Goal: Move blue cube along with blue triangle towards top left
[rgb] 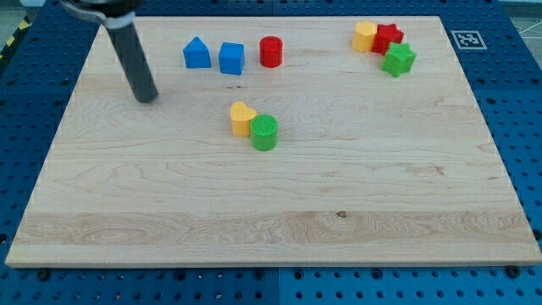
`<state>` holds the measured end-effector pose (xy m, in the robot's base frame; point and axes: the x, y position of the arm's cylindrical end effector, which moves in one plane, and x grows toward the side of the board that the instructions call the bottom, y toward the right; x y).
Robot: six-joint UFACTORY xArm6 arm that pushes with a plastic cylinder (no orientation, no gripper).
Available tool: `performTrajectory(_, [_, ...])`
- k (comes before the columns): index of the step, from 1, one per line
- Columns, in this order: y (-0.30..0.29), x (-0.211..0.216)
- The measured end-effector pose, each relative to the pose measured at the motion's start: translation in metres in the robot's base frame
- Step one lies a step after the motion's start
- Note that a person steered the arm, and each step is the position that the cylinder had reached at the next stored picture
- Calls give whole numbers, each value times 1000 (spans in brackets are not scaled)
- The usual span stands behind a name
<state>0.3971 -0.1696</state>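
Note:
The blue cube (231, 58) sits near the view's top, left of centre. The blue triangle (196, 53) stands just to its left, a small gap between them. My tip (146, 97) rests on the board to the left of and below the blue triangle, apart from both blue blocks. The dark rod slants up to the view's top left.
A red cylinder (271, 52) stands right of the blue cube. A yellow heart (242, 118) and a green cylinder (264, 132) touch near the board's middle. A yellow block (365, 36), a red star (388, 37) and a green star (398, 59) cluster at the top right.

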Motion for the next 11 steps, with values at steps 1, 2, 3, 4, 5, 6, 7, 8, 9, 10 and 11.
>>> performTrajectory(1, [56,14])
performTrajectory(2, [124,11])
performTrajectory(3, [163,-25])
performTrajectory(4, [168,-56])
performTrajectory(5, [169,-83])
performTrajectory(6, [157,-94])
performTrajectory(7, [135,-95])
performTrajectory(8, [111,-95])
performTrajectory(9, [91,-95])
performTrajectory(10, [73,-95])
performTrajectory(11, [58,-95])
